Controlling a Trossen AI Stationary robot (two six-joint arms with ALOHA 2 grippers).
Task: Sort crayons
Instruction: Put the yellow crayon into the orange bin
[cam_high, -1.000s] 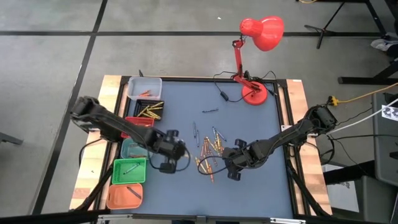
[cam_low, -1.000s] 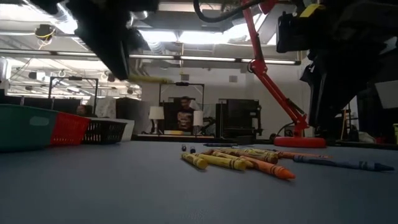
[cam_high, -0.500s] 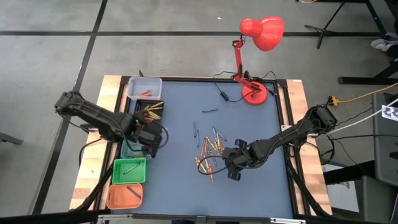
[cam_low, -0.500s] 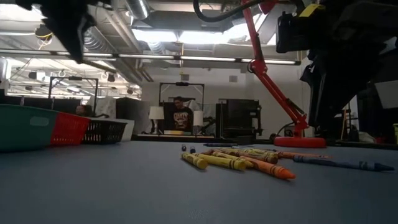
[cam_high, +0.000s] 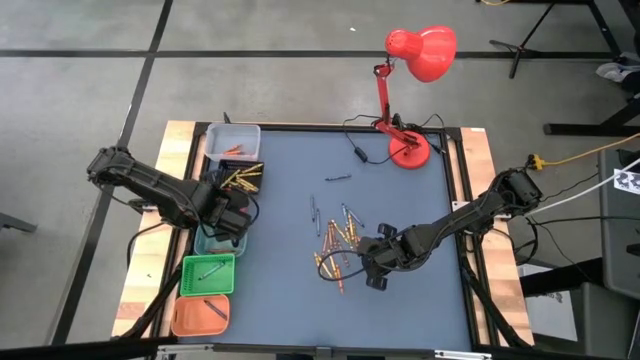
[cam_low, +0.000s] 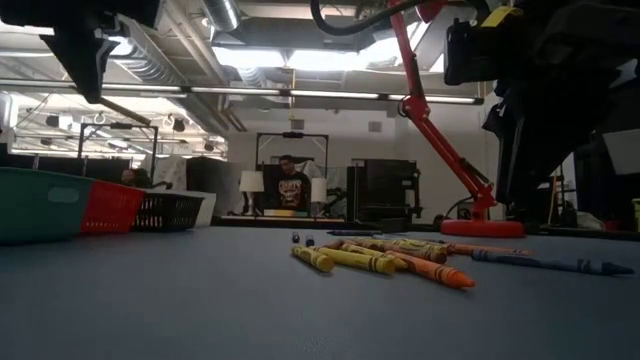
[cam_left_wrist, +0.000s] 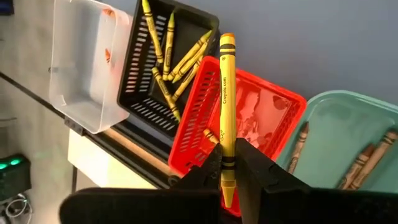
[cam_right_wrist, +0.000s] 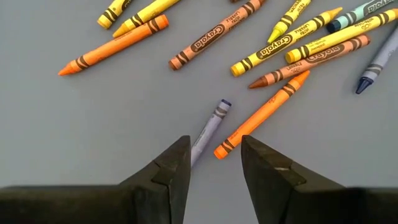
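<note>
Several thin wax crayons already lie sorted in the row of small plastic bins along the table's left edge: yellow ones in the black slotted bin (cam_left_wrist: 168, 62), brown ones in the teal bin (cam_left_wrist: 348, 137), a few more in the clear bin (cam_high: 232, 141), the green bin (cam_high: 208, 274) and the orange bin (cam_high: 199, 314) toward the front-left corner; the left gripper (cam_left_wrist: 227, 169) hangs over the red mesh bin (cam_left_wrist: 249, 118), pinching a yellow crayon (cam_left_wrist: 227, 106) that I judge bound for the red bin just below; a loose pile of orange, yellow, brown and blue crayons (cam_high: 338, 243) is left near the table's middle; the right gripper (cam_right_wrist: 214, 158) hovers over it, fingers spread, a pale purple crayon (cam_right_wrist: 209, 129) between them, ungripped; judged so, perhaps half remains.
</note>
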